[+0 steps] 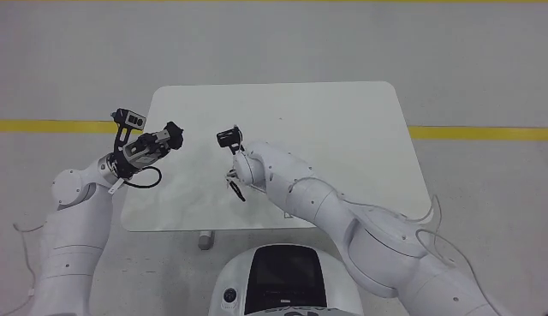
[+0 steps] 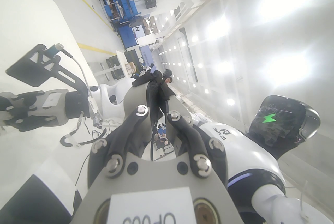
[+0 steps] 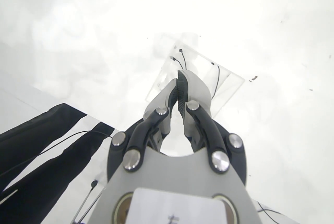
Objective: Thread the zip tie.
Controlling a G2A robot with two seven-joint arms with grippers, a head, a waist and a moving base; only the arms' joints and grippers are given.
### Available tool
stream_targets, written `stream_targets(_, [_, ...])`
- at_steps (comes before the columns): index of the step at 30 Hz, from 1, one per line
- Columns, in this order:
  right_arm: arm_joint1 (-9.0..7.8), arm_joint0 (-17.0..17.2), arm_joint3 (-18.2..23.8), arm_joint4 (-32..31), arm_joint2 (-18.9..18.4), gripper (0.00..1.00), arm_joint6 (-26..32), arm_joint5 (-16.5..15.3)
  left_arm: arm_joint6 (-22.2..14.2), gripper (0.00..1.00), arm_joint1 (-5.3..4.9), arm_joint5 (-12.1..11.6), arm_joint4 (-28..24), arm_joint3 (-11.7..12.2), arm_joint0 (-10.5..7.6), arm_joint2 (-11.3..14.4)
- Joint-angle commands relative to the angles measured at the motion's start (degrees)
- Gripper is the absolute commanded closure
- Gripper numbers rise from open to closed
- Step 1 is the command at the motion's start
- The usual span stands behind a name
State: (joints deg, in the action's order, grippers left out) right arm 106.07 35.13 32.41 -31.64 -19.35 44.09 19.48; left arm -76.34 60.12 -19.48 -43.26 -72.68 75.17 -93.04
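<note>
**Above the table (image 1: pixel 325 145): both grippers closed, one on the tie (image 2: pixel 151 136)**

Near the table's left edge, about midway along it, the left gripper (image 1: pixel 174 135) is hanging above the surface. Its fingers are pressing together on the tie, a thin black strand that is running from between the pads back through the gap toward the palm; the strand's far end is getting lost among the dark pads, so I cannot tell how much is sticking out.

Toward the table's centre, near the left gripper but apart from it, the right gripper (image 1: pixel 229 137) is facing the surface; its fingers are meeting pad to pad. A clear tray (image 3: pixel 229 84) is lying flat on the table just beyond the tips; loose ties (image 3: pixel 218 76), thin and black, are lying in it. Two of them are running up to the fingertips, but whether either is being pinched I cannot tell.
</note>
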Motion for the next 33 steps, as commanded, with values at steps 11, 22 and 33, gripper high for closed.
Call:
stream_targets(11, [1.22,0.55,-2.0,-3.95,-0.95,1.0,5.82,0.0,0.0,1.0,0.0,0.0,0.0,0.0,0.0,0.0])
stream_targets(22, [1.42,0.4,-2.92,-5.78,-1.77,1.0,10.87,-2.58,0.0,1.0,0.0,0.0,0.0,0.0,0.0,0.0])
stream_targets(33, [1.71,0.43,-3.72,-8.6,-1.76,1.0,16.08,-4.72,0.0,1.0,0.0,0.0,0.0,0.0,0.0,0.0])
